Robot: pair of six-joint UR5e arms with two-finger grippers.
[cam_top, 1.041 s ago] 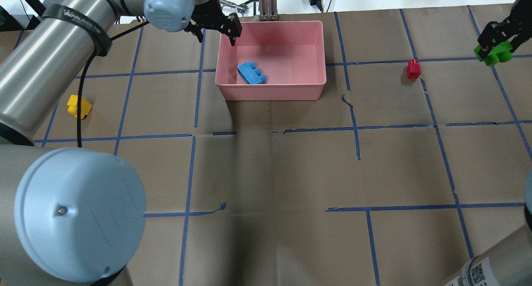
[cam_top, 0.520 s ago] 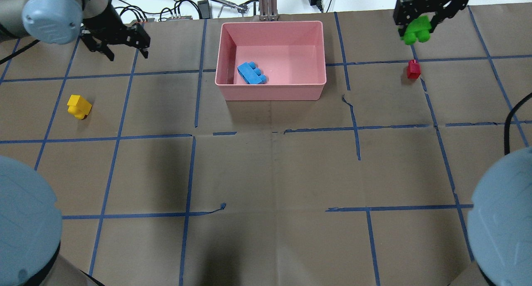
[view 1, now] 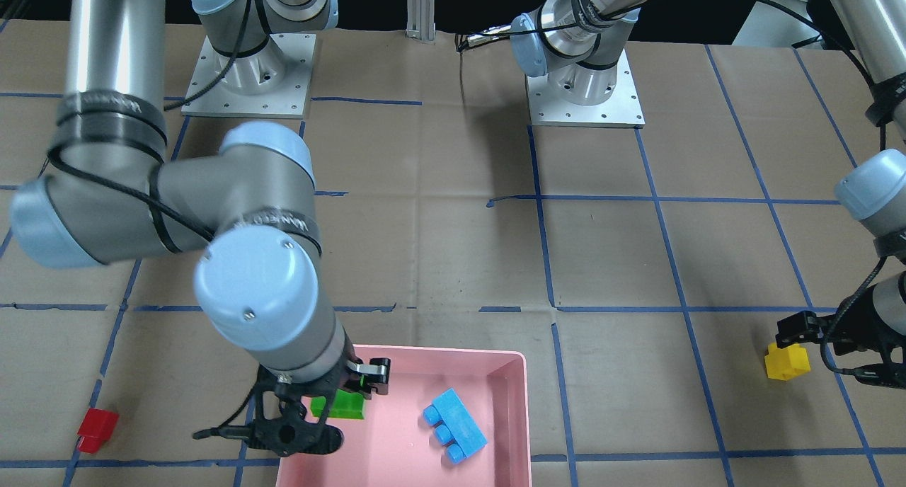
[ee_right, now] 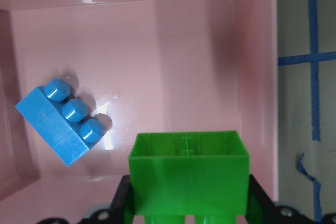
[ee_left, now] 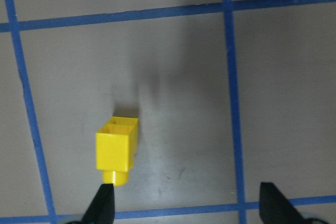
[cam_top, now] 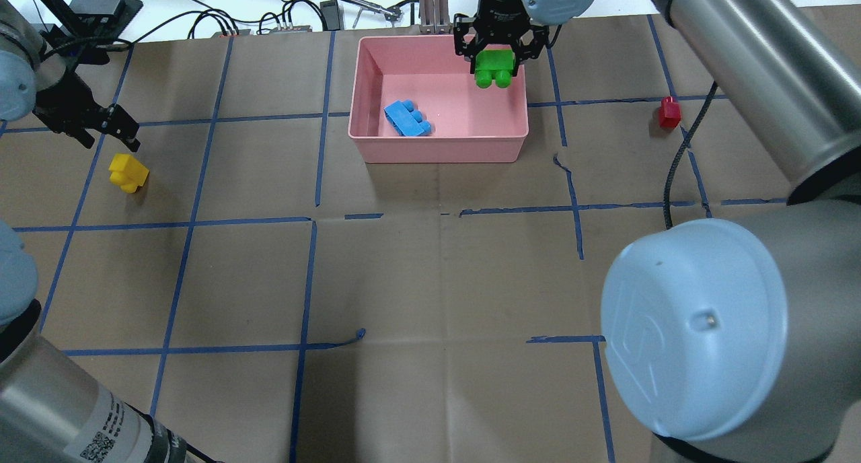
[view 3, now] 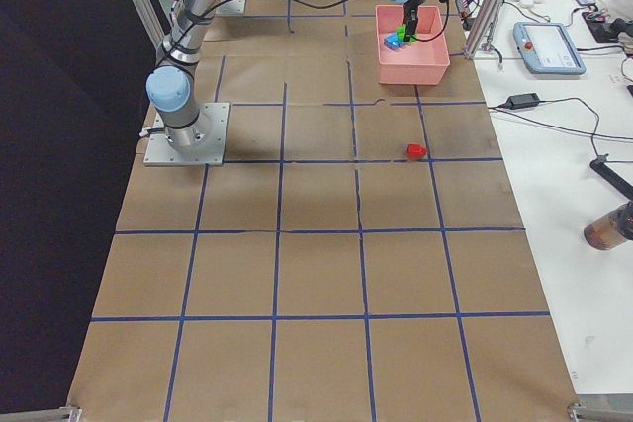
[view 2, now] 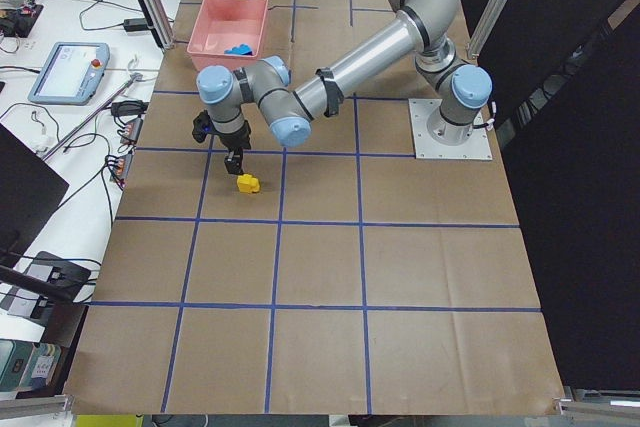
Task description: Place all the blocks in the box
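The green brick [cam_top: 494, 71] is gripped by the right claw [cam_top: 494, 58] over the box [cam_top: 437, 152], so it can be dropped beside the blue brick [cam_top: 406, 119] inside. The left claw [ee_left: 188, 205] is held open near the yellow brick [ee_left: 116, 148], for grasping. The red brick [cam_top: 668, 112] lies on the surface [cam_top: 437, 281].

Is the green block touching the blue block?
Apart. The right wrist view shows bare pink floor of the box between the green block and the blue block.

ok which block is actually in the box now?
The light blue block: it alone lies on the box floor. The green block is over the box but held in the right gripper; red block and yellow block sit out on the table.
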